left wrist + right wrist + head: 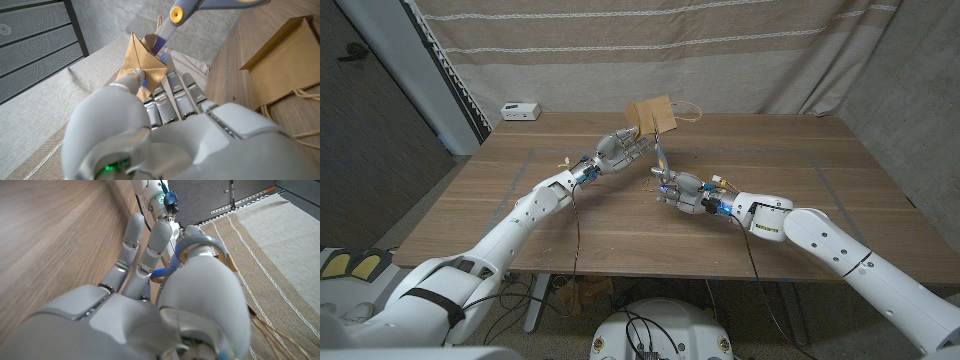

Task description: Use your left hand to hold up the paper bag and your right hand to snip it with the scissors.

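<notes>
My left hand (617, 150) pinches the paper bag (653, 113), holding it above the table's far side. My right hand (686, 190) grips the scissors (661, 160), blades angled up at it. I should steady the bag, then close cleanly on its edge.

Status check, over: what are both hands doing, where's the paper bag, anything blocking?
Left hand holds paper bag up off the table. Right hand grips scissors, blades pointing up at the bag's lower edge. Nothing in the way.
</notes>
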`<state>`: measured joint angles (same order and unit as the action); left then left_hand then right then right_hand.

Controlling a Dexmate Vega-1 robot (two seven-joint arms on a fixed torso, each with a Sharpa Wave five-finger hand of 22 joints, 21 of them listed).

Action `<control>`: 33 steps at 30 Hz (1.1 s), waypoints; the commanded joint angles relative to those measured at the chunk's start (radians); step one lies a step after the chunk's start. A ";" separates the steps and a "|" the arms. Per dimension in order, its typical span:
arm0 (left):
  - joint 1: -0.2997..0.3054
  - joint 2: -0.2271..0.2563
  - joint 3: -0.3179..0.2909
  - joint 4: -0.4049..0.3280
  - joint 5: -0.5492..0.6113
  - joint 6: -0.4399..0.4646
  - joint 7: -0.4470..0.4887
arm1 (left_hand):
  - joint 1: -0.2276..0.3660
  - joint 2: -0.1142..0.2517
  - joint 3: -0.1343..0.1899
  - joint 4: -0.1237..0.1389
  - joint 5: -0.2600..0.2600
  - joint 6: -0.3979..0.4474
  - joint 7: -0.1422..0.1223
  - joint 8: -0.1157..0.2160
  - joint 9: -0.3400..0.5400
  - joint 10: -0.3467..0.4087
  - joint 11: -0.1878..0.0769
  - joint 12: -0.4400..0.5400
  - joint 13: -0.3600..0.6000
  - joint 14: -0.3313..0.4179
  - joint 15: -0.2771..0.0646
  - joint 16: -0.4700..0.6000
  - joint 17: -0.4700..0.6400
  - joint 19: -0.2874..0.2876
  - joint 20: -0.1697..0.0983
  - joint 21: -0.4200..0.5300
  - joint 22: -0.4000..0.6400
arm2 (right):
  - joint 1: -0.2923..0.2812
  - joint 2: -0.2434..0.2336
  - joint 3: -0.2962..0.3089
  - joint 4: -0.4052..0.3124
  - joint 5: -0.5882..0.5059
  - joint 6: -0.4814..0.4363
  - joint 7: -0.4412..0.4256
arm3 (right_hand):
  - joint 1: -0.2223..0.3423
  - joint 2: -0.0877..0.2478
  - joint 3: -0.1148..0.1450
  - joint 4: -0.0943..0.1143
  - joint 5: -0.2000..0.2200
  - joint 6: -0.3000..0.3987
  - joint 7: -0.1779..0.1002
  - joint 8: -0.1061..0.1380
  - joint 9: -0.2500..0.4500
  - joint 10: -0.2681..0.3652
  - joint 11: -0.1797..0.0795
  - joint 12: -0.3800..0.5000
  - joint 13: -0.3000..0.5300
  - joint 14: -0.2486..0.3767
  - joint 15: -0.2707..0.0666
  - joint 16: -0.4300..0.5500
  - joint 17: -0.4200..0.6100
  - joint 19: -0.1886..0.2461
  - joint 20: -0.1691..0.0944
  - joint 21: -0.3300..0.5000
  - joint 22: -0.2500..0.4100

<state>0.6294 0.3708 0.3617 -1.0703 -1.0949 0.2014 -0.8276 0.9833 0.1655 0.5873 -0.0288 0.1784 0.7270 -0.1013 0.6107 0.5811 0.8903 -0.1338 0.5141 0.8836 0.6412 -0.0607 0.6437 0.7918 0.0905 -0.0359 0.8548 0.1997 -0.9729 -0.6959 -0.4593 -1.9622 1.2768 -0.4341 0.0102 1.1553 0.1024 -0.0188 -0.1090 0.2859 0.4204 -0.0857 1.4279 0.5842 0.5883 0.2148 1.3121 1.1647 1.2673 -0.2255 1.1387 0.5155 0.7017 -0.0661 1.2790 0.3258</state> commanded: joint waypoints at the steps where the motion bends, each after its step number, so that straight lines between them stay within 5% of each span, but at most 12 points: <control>1: 0.012 0.007 -0.004 -0.016 -0.005 0.002 0.002 | 0.024 0.030 0.006 -0.001 0.004 0.160 -0.115 0.008 0.011 0.085 -0.080 0.003 0.004 0.000 -0.168 0.000 0.002 -0.002 -0.039 0.009 0.003 | 0.004 -0.012 0.000 -0.039 0.010 -0.035 -0.085 | -0.007 -0.014 -0.027 0.003 0.028 0.296 0.013 0.155 0.655 0.579 -0.408 -0.079 -0.145 -0.002 0.000 -0.010 -0.081 -0.031 -0.135 0.056 -0.074; 12: 0.026 0.011 -0.007 -0.035 -0.010 -0.002 0.010 | 0.023 0.030 0.008 -0.003 0.004 0.162 -0.115 0.007 0.011 0.087 -0.080 0.001 0.005 -0.001 -0.168 0.000 0.001 -0.003 -0.040 0.012 0.002 | 0.000 -0.017 0.003 -0.047 0.017 -0.029 -0.089 | -0.020 -0.016 -0.051 0.007 0.046 0.339 0.011 0.157 0.663 0.608 -0.408 -0.254 -0.402 0.030 -0.002 -0.072 -0.181 -0.045 -0.133 0.074 -0.133; 17: 0.030 0.014 -0.007 -0.042 -0.012 -0.003 0.012 | 0.022 0.030 0.008 -0.003 0.004 0.162 -0.115 0.008 0.012 0.089 -0.080 0.001 0.007 -0.001 -0.168 0.000 0.001 -0.005 -0.040 0.013 0.002 | -0.006 -0.019 0.003 -0.045 0.019 -0.019 -0.069 | -0.012 0.013 -0.047 0.009 0.050 0.264 0.021 0.151 0.661 0.570 -0.368 -0.365 -0.575 -0.007 -0.006 -0.204 -0.270 -0.101 -0.129 0.059 -0.144; 20: 0.032 0.015 -0.006 -0.044 -0.012 -0.003 0.012 | 0.021 0.031 0.009 -0.004 0.004 0.162 -0.115 0.008 0.012 0.088 -0.080 -0.001 0.006 -0.002 -0.168 0.000 0.001 -0.005 -0.040 0.015 0.002 | -0.004 -0.024 -0.001 -0.047 0.010 -0.016 -0.056 | 0.029 0.066 0.000 -0.005 0.030 0.171 0.042 0.149 0.659 0.517 -0.394 -0.448 -0.670 -0.065 -0.008 -0.304 -0.291 -0.135 -0.116 0.042 -0.145; 23: 0.032 0.016 -0.005 -0.045 -0.012 -0.003 0.011 | 0.020 0.031 0.009 -0.003 0.004 0.161 -0.115 0.007 0.012 0.090 -0.080 0.000 0.007 -0.002 -0.168 0.000 0.000 -0.005 -0.039 0.016 0.001 | -0.008 -0.022 -0.001 -0.044 0.008 -0.004 -0.037 | 0.072 0.076 0.058 -0.024 -0.007 0.128 0.049 0.147 0.658 0.487 -0.376 -0.483 -0.694 -0.112 -0.008 -0.375 -0.294 -0.159 -0.093 0.002 -0.160; 25: 0.033 0.017 -0.005 -0.047 -0.013 -0.004 0.009 | 0.019 0.030 0.009 -0.004 0.004 0.162 -0.115 0.007 0.011 0.089 -0.080 -0.001 0.008 -0.001 -0.168 0.001 0.000 -0.005 -0.040 0.017 0.001 | -0.003 -0.027 -0.006 -0.049 -0.003 -0.007 -0.037 | 0.075 0.066 0.127 -0.028 0.059 0.111 0.059 0.148 0.658 0.465 -0.366 -0.513 -0.708 -0.137 -0.007 -0.443 -0.288 -0.182 -0.053 -0.069 -0.160; 26: 0.033 0.017 -0.005 -0.047 -0.013 -0.005 0.009 | 0.019 0.030 0.009 -0.004 0.004 0.162 -0.115 0.007 0.012 0.089 -0.080 -0.002 0.007 -0.001 -0.168 0.001 0.000 -0.005 -0.040 0.017 0.001 | -0.006 -0.025 -0.005 -0.048 -0.002 -0.004 -0.036 | 0.059 0.048 0.181 -0.033 0.154 0.088 0.064 0.148 0.659 0.450 -0.363 -0.526 -0.703 -0.149 -0.007 -0.503 -0.288 -0.192 -0.026 -0.113 -0.157; 27: 0.033 0.017 -0.005 -0.047 -0.013 -0.006 0.009 | 0.019 0.030 0.009 -0.004 0.004 0.161 -0.115 0.007 0.013 0.089 -0.080 -0.002 0.009 -0.002 -0.167 0.000 -0.001 -0.005 -0.040 0.017 0.001 | -0.006 -0.025 -0.005 -0.048 -0.002 -0.004 -0.036 | 0.055 0.044 0.192 -0.034 0.176 0.081 0.061 0.148 0.659 0.447 -0.360 -0.528 -0.701 -0.148 -0.006 -0.513 -0.288 -0.193 -0.022 -0.120 -0.156; 28: 0.034 0.017 -0.005 -0.048 -0.013 -0.006 0.009 | 0.018 0.030 0.010 -0.004 0.004 0.160 -0.115 0.007 0.013 0.088 -0.080 -0.002 0.009 -0.002 -0.168 0.000 -0.002 -0.006 -0.039 0.018 0.001 | -0.002 -0.031 -0.010 -0.053 -0.013 -0.007 -0.037 | 0.025 0.034 0.225 -0.029 0.260 0.071 0.066 0.150 0.661 0.441 -0.356 -0.538 -0.701 -0.147 -0.005 -0.547 -0.288 -0.201 -0.005 -0.150 -0.155; 29: 0.035 0.018 -0.005 -0.049 -0.013 -0.007 0.009 | 0.018 0.031 0.009 -0.004 0.004 0.160 -0.115 0.005 0.011 0.088 -0.080 -0.003 0.008 -0.002 -0.168 0.000 -0.002 -0.006 -0.039 0.018 0.001 | -0.001 -0.030 -0.010 -0.053 -0.012 -0.009 -0.040 | -0.028 0.018 0.281 -0.022 0.408 0.050 0.078 0.149 0.661 0.436 -0.347 -0.550 -0.699 -0.133 -0.004 -0.591 -0.284 -0.198 0.006 -0.177 -0.151; 31: 0.035 0.019 -0.005 -0.051 -0.013 -0.007 0.008 | 0.018 0.030 0.010 -0.004 0.004 0.160 -0.115 0.006 0.013 0.088 -0.080 -0.004 0.008 -0.002 -0.168 0.000 -0.001 -0.006 -0.038 0.019 0.001 | -0.004 -0.027 -0.009 -0.052 -0.004 -0.007 -0.036 | -0.191 -0.040 0.448 -0.010 0.771 0.015 0.104 0.148 0.660 0.423 -0.330 -0.579 -0.680 -0.112 -0.003 -0.683 -0.267 -0.165 -0.002 -0.225 -0.149; 33: 0.036 0.020 -0.006 -0.052 -0.015 -0.008 0.007 | 0.017 0.031 0.010 -0.004 0.004 0.161 -0.115 0.007 0.013 0.089 -0.080 -0.003 0.009 -0.002 -0.168 0.000 -0.001 -0.006 -0.039 0.019 0.001 | -0.002 -0.028 -0.011 -0.051 -0.006 -0.008 -0.035 | -0.248 -0.063 0.520 -0.008 0.888 -0.018 0.135 0.144 0.658 0.411 -0.326 -0.587 -0.666 -0.114 -0.002 -0.710 -0.260 -0.150 -0.014 -0.239 -0.151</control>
<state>0.6583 0.3842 0.3557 -1.1107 -1.1066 0.1984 -0.8183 0.9835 0.1653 0.5913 -0.0332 0.1765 0.7270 -0.1012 0.6107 0.5810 0.8900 -0.1341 0.5088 0.8880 0.6413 -0.0607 0.6437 0.7872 0.0906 -0.0359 0.8701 0.1999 -0.9761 -0.7203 -0.4624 -2.0089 1.2873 -0.4505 -0.0466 1.0109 0.0783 0.3771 -0.1502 0.9443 0.3884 -0.0257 1.3797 0.7093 0.7345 0.1602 0.7377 0.4842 1.2162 -0.1547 0.4718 0.2441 0.5278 -0.0483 1.0631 0.1705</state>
